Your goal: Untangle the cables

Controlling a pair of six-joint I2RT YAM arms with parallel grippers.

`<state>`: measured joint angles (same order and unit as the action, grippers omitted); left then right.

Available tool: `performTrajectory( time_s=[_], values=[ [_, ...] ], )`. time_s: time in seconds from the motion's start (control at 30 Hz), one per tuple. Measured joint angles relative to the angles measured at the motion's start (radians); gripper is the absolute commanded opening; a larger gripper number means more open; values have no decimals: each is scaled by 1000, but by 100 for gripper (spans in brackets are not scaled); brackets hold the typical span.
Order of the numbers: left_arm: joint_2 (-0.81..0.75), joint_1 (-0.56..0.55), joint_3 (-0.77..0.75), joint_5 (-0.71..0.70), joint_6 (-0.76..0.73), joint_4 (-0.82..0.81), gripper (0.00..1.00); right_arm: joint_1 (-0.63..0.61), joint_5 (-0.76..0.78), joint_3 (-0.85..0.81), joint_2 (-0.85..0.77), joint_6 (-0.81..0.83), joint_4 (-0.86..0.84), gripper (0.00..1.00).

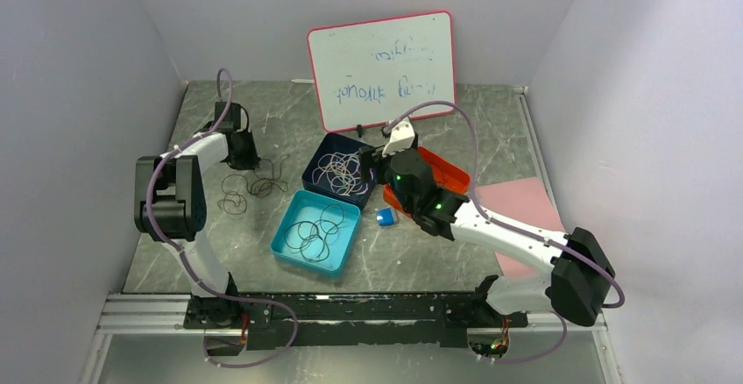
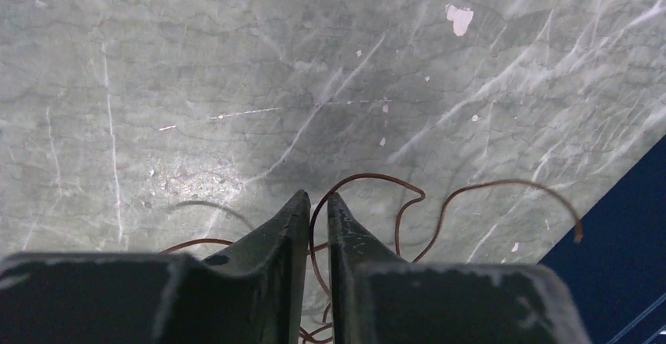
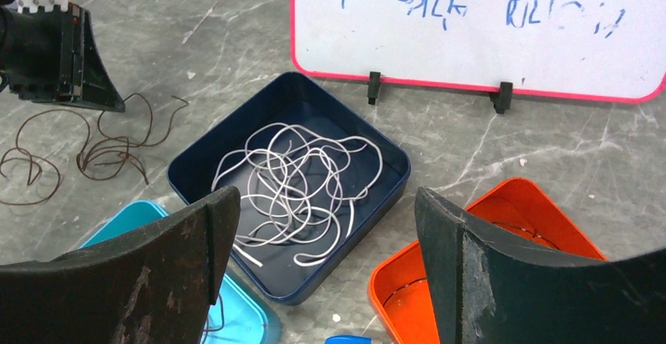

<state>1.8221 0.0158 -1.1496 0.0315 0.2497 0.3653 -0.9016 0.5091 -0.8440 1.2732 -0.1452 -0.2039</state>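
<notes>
At the left of the top view, the brown cables sprawl on the grey counter, their long axis running lower left to upper right. The left claw is down on their upper end. In its wrist view one strand runs up the narrow gap between the nearly closed jaws, then arcs right; a real pinch cannot be told. Further right, dark loops fill the teal tray. The whitish cables lie heaped in the navy tray – the right claw hangs released above them, jaws wide apart.
</notes>
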Motion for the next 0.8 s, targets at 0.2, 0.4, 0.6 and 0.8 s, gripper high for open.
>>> performTrajectory(
  time_s=[0.2, 0.4, 0.6, 0.8],
  values=[
    [-30, 0, 0, 0, 0, 6, 7, 29, -7, 0, -18, 0, 0, 85],
    [-205, 0, 0, -1, -6, 26, 7, 40, -25, 0, -21, -3, -1, 85],
    [-429, 0, -3, 0, -33, 31, 7, 42, -50, 0, -21, -16, -3, 86],
    [-589, 0, -46, -15, -52, 74, 7, 43, -113, 2, -21, -22, -35, 86]
  ],
)
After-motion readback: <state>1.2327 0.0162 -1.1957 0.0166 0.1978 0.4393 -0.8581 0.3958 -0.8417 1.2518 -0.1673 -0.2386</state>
